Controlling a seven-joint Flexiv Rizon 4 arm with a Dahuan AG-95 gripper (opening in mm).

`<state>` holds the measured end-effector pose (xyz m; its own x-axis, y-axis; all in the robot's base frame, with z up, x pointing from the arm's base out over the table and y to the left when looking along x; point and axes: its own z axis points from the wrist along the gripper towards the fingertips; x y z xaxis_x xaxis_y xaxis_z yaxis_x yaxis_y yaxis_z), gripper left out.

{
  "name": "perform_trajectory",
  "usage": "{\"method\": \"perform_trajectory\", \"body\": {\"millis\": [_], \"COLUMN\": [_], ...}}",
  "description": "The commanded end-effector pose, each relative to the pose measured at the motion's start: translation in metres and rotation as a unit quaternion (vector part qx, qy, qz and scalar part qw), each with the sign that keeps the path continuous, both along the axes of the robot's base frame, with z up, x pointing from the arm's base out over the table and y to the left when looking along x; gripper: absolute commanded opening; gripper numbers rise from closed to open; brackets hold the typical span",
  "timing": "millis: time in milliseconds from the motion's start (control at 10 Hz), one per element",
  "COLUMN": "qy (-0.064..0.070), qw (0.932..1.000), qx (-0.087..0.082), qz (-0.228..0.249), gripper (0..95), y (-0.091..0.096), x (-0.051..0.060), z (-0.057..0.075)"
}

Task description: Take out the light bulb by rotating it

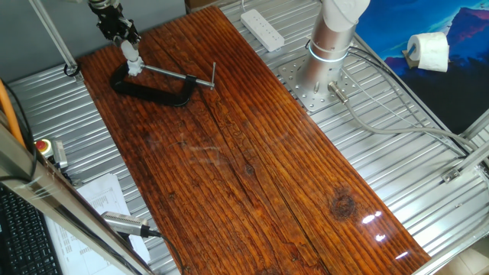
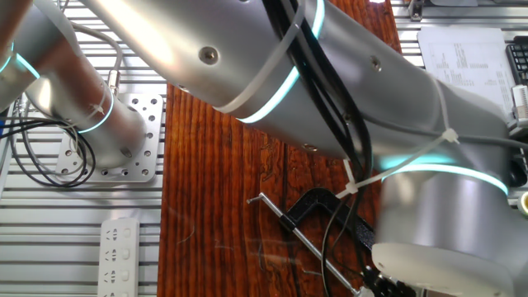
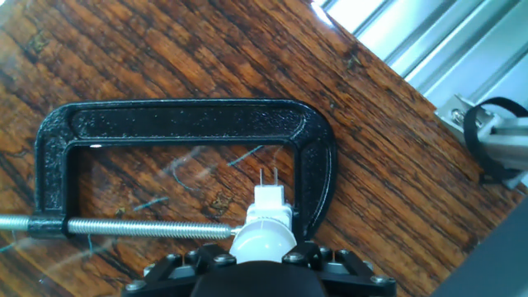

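The light bulb (image 3: 262, 239), small, white and rounded, shows at the bottom middle of the hand view, dome toward the camera. It sits in a white fitting with two metal pins (image 3: 270, 196), pinched between the steel screw bar (image 3: 140, 225) and the jaw of the black C-clamp (image 3: 181, 120). My gripper (image 3: 262, 254) is right over the bulb, its black finger blocks close on either side, shut on it. In one fixed view the gripper (image 1: 126, 40) stands at the board's far left corner above the bulb (image 1: 132, 57) and the clamp (image 1: 153, 90). The arm hides the bulb in the other fixed view.
The clamp (image 2: 318, 206) lies flat on a dark wooden board (image 1: 244, 168). A white power strip (image 1: 262, 27) and the arm's base (image 1: 332, 38) stand beyond the board's right edge. A tissue roll (image 1: 428, 52) is far right. Papers (image 1: 103, 198) and a red button (image 1: 43, 145) lie left.
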<state>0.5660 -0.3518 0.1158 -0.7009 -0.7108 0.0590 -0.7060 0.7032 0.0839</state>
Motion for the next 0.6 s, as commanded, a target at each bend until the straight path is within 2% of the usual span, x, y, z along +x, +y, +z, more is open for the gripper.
{"method": "perform_trajectory", "body": {"millis": [100, 500, 600], "qy": [-0.001, -0.005, -0.005], "qw": [1.0, 1.0, 1.0], "qx": [-0.006, -0.006, -0.008], "qz": [-0.003, -0.003, -0.003], "gripper": [57.0, 57.0, 38.0], "y": [-0.0006, -0.0014, -0.0015], "x": [0.0001, 0.0, -0.0001], "z": [-0.001, -0.004, -0.004]}}
